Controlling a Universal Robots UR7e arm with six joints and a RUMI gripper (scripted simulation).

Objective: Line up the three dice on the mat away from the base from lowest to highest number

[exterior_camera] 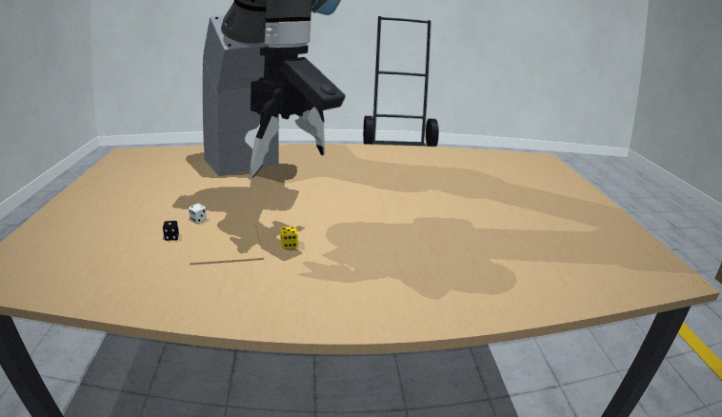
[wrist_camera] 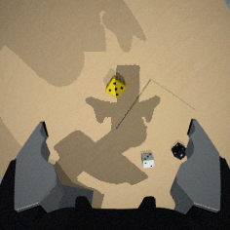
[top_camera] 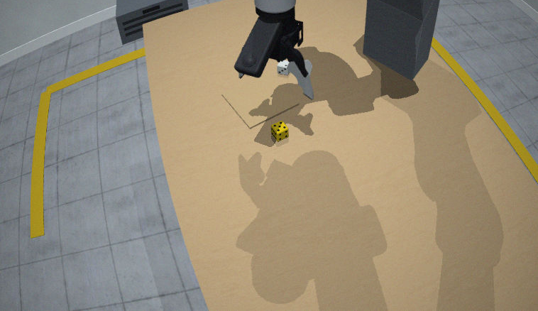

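0/3 dice on the mat [top_camera: 241,107] [exterior_camera: 212,245] [wrist_camera: 163,117] rn lol
Yellow die [top_camera: 280,131] [exterior_camera: 289,237] [wrist_camera: 116,87], black die [exterior_camera: 170,230] [wrist_camera: 178,150] & white die [top_camera: 282,67] [exterior_camera: 197,213] [wrist_camera: 147,160] all sit just off it afaict, claw [top_camera: 275,86] [exterior_camera: 287,165] [wrist_camera: 117,121] spread wide w/ nothing in it, so whole lineup's left tbh.

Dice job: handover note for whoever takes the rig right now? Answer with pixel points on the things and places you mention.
Hand [top_camera: 276,87] [exterior_camera: 287,165] [wrist_camera: 117,121]: open, holding nothing, raised above the table.
Yellow die [top_camera: 280,131] [exterior_camera: 289,237] [wrist_camera: 116,87]: off the mat [top_camera: 240,104] [exterior_camera: 212,248] [wrist_camera: 156,104], 5 up.
Black die [exterior_camera: 170,229] [wrist_camera: 178,150]: off the mat; hidden in the top view.
White die [top_camera: 282,68] [exterior_camera: 197,212] [wrist_camera: 148,160]: by a mat corner, can't tell if touching.
Done: no line formed.
Left: confirm black and white top numbers, then line up all three on the mat, lowest nearest base, tops unchanged, flat.
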